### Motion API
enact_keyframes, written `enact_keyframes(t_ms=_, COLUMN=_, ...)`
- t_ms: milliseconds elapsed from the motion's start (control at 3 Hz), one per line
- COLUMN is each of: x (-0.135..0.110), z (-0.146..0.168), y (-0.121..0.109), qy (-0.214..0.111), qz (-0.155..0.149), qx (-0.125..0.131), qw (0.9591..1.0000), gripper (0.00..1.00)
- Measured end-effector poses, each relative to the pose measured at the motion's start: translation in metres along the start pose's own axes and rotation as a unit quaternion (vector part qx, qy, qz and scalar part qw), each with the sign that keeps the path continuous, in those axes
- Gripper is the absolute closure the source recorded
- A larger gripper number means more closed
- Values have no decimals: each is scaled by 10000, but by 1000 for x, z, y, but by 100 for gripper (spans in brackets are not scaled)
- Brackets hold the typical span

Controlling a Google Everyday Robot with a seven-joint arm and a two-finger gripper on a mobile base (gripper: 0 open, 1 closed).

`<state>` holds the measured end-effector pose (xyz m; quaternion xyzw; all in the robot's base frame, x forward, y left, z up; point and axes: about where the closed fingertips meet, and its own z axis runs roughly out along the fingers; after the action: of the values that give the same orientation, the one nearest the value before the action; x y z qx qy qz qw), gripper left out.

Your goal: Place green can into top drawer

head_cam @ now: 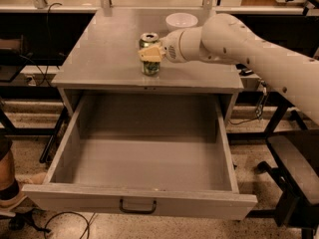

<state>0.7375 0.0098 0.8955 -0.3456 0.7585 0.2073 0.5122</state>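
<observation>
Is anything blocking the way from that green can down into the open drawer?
Nothing visible does. The pincer is at the green can on the cabinet top, and the top drawer below stands open, bare inside.

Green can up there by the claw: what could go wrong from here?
The claw is beside the green can, which stands near the cabinet top's front edge; a nudge or loose grip could topple it.
The white bowl sits close behind the arm; a swing could bump it.
Dropped from high into the open top drawer, the can might roll.
</observation>
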Motion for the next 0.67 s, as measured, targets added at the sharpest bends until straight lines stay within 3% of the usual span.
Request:
enact_keyframes(t_ms=333, x=-5, z=-19, y=6, qy=-218, qz=52, qx=-131, qw=9997, gripper=89)
enact_keyframes(t_ms=667, x=-8, z=-72, y=23, qy=-501, qz=-124, qx=-451, qw=9976, gripper=100)
